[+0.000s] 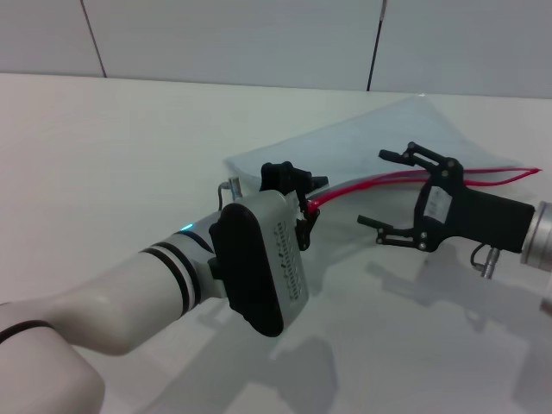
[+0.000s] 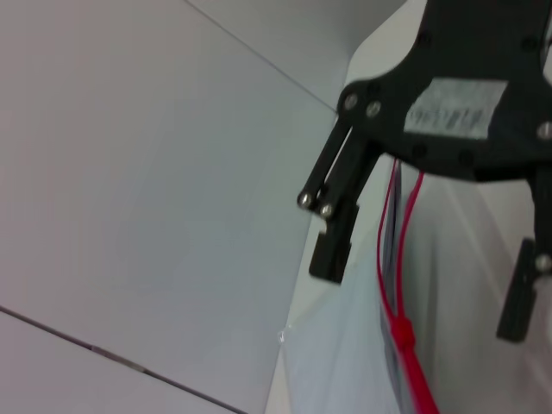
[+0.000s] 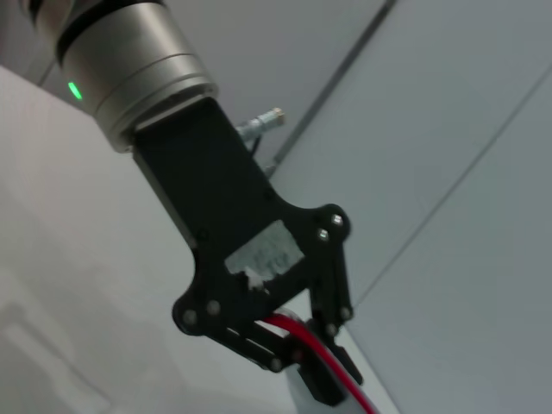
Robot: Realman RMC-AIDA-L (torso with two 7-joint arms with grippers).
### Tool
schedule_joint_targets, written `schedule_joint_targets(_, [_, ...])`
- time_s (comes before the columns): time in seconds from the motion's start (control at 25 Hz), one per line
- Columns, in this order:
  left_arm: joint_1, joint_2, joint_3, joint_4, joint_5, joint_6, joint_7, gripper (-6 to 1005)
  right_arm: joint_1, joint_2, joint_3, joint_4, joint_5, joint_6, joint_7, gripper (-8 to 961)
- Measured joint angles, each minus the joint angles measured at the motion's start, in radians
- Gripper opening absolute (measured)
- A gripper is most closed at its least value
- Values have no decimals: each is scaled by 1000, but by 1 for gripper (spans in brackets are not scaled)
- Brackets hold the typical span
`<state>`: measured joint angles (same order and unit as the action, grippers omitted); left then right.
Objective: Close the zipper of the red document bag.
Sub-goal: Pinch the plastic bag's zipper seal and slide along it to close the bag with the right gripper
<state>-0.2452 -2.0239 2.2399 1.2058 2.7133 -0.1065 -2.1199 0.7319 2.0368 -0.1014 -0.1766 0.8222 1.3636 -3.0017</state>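
The document bag (image 1: 392, 138), a pale translucent sleeve, has its near edge held up off the white table. Its zipper (image 1: 371, 183) runs along the near edge as a thin red strip that splits into two lines toward the right end. My left gripper (image 1: 308, 203) is shut on the zipper's left end; the right wrist view shows this left gripper (image 3: 302, 366) pinching the red zipper (image 3: 336, 373). My right gripper (image 1: 373, 188) stands open, one finger on each side of the strip. In the left wrist view the right gripper (image 2: 423, 276) straddles the zipper (image 2: 401, 332) without touching it.
The white table (image 1: 112, 155) stretches bare to the left and in front. A grey panelled wall (image 1: 259, 39) rises behind the table's far edge. My left forearm (image 1: 164, 285) crosses the lower left of the head view.
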Motion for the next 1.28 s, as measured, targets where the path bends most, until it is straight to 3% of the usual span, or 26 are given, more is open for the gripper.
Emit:
schedule_joint_targets(0.48, [-3,2,10,7,-9,27,-14,53,28,1,-11,-2,2,-4,-3,882])
schedule_joint_targets(0.8, [-3,2,9,8,-11,27,-15,52,31,0,-39,-5,-2,-6,-3,503])
schedule_joint_targets(1.28, [-15,4,8,12,-36,54,-15,67,43,2,-58,-6,-2,-6,-3,354])
